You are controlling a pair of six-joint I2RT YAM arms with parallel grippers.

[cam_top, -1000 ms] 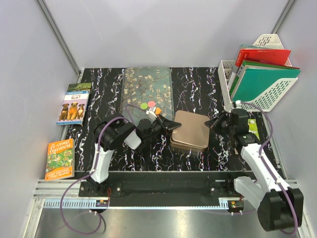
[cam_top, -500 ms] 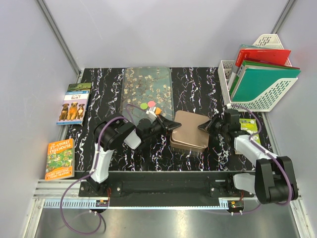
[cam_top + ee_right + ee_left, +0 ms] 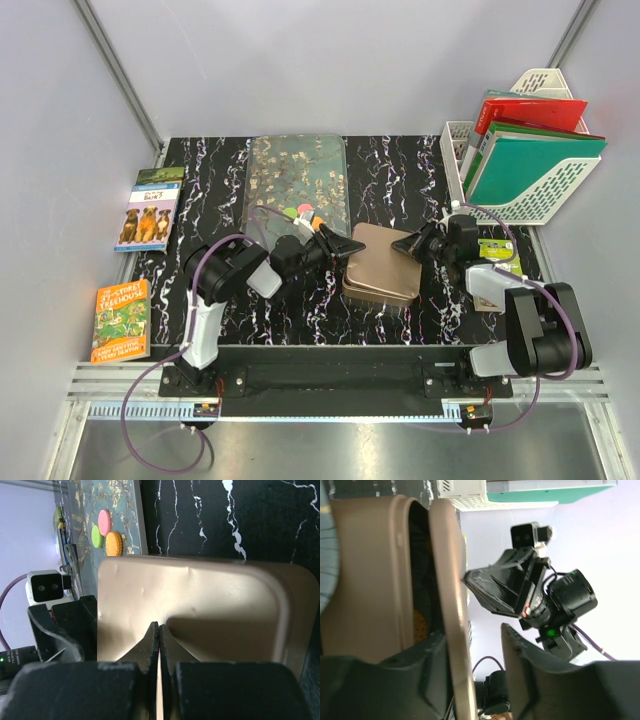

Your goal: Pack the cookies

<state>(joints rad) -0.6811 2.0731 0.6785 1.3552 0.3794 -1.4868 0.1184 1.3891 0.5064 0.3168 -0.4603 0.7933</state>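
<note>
Top view: tin (image 3: 372, 293) sits on the table (image 3: 200, 160) at centre, between the two arms. The lid (image 3: 385, 255) lies on it, skewed.

Left gripper (image 3: 338, 243) is at the lid's left edge. In the left wrist view its fingers (image 3: 530, 680) stand spread, one on each side of the lid's rim (image 3: 445, 580). There is clear space between the rim and the upper finger, so nothing is pinched. In the same view the lid's left edge is raised off the tin body (image 3: 365, 580). A dark gap shows between them, with an orange textured piece (image 3: 420, 627) inside it.

Right gripper (image 3: 158, 628) has its jaws pressed together and holds nothing. Its tip is at the lid's top face, toward the right side. I cannot tell whether it bears down.

Cookies (image 3: 298, 211): pink (image 3: 104, 522), green (image 3: 97, 536) and orange (image 3: 114, 543) lie close together on the near end of the floral tray (image 3: 297, 165). They are just far-left of the tin and outside it.

Three books (image 3: 147, 208) lie at the table's left edge. A rack (image 3: 540, 190) of folders stands at far right.
</note>
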